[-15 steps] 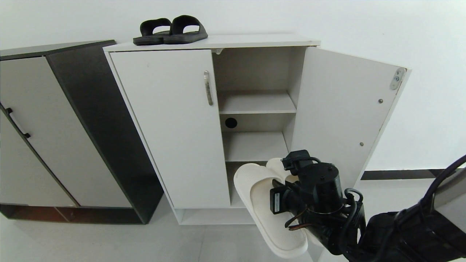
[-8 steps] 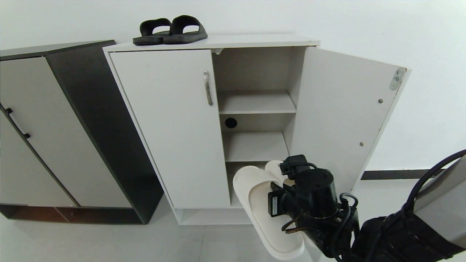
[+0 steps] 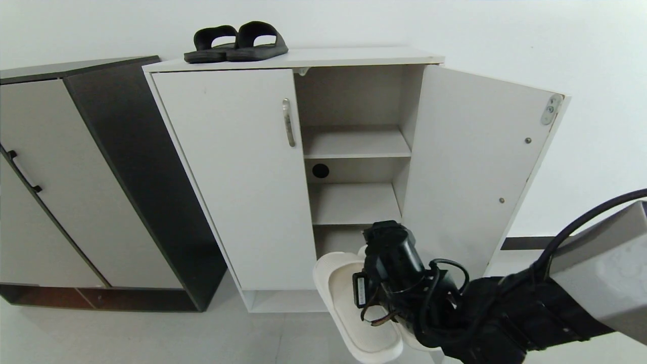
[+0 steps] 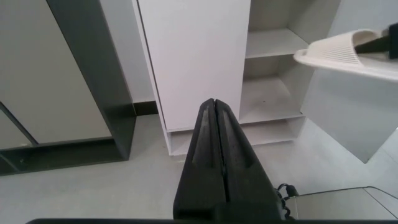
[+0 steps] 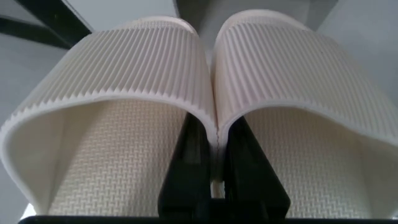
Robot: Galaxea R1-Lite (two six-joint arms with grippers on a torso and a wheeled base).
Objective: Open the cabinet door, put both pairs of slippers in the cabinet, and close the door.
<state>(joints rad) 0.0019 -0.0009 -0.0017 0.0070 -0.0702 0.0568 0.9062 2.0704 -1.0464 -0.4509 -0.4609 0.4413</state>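
Note:
A white cabinet (image 3: pixel 232 177) stands with its right door (image 3: pixel 470 167) swung open and its left door shut. On its top lies a pair of black slippers (image 3: pixel 236 41). My right gripper (image 5: pixel 214 140) is shut on the two adjoining strap edges of a pair of white slippers (image 3: pixel 349 298), holding them side by side just in front of the bottom compartment (image 3: pixel 333 237). The slippers' ribbed straps (image 5: pixel 124 81) hide the fingertips. My left gripper (image 4: pixel 214 106) is shut and holds nothing, low in front of the shut left door; one white slipper (image 4: pixel 342 53) shows beyond it.
A dark grey cabinet (image 3: pixel 126 167) with a shut door stands a little way to the white cabinet's left. The upper shelf (image 3: pixel 354 141) and middle shelf (image 3: pixel 354 205) hold nothing. Bare light floor (image 3: pixel 151 333) lies in front.
My right arm has carried the white slippers down and to the left, closer to the bottom compartment, and the wrist has turned. The cabinet and black slippers have not moved.

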